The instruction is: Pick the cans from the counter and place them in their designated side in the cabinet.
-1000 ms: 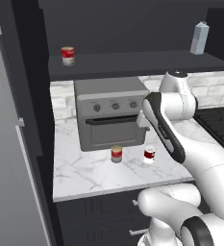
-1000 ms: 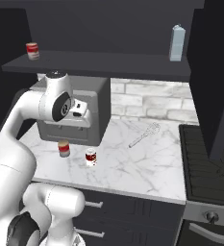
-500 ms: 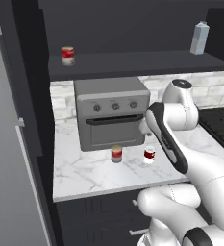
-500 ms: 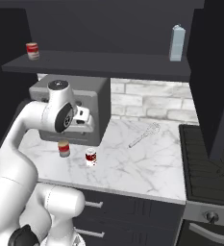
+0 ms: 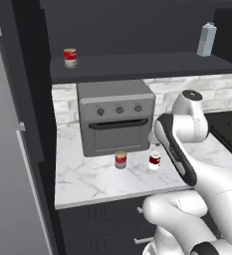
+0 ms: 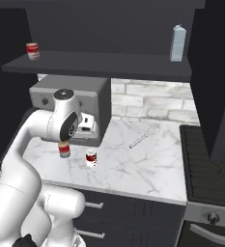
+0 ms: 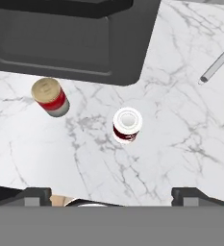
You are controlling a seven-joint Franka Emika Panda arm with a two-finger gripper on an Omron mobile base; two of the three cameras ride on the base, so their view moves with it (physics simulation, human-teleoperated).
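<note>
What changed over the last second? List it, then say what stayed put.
The arm swung lower and toward the front of the counter, bringing the open gripper over the red-and-white can. Nothing was gripped or released. Both counter cans, including the tan-banded can, the shelf can, the carton and the toaster oven kept their places.

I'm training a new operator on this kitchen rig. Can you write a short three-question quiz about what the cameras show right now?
1. True or false: the red and white can stands upright on the counter in front of the toaster oven.
2. How many cans stand on the counter?
A. one
B. two
C. three
3. Fill in: the carton stands on the cabinet shelf at its ____ end.

Key
1. True; the open pincer hangs above it.
2. B; the tan-banded can is beside it. A third can is on the shelf.
3. Right.
</note>
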